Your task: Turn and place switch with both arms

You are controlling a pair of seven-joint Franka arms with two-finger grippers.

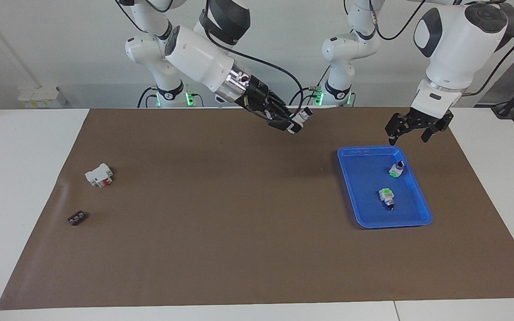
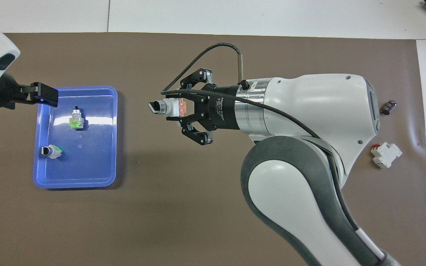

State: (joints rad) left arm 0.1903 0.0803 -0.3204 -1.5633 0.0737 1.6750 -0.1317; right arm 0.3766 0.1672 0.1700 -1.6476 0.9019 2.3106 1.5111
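Facing view, left to right. Mid-left of frame: white-and-red block (image 1: pixel 99 174), small black piece (image 1: pixel 77 218) lower left, both on the brown mat (image 1: pixel 221 232). Upper centre: my right gripper (image 1: pixel 289 125) clamps the switch (image 1: pixel 300 118) in the air over bare mat, dark end pointing toward the tray. Right: blue tray (image 1: pixel 359 214) with two green switches (image 1: pixel 387 197). My left gripper (image 1: pixel 412 126) hangs spread wide, empty, over the tray's upper edge.

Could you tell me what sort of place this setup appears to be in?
Probably a robotics lab workbench: two arms mounted at a white table covered by a brown mat, with a blue tray holding small switches and loose electrical parts nearby.
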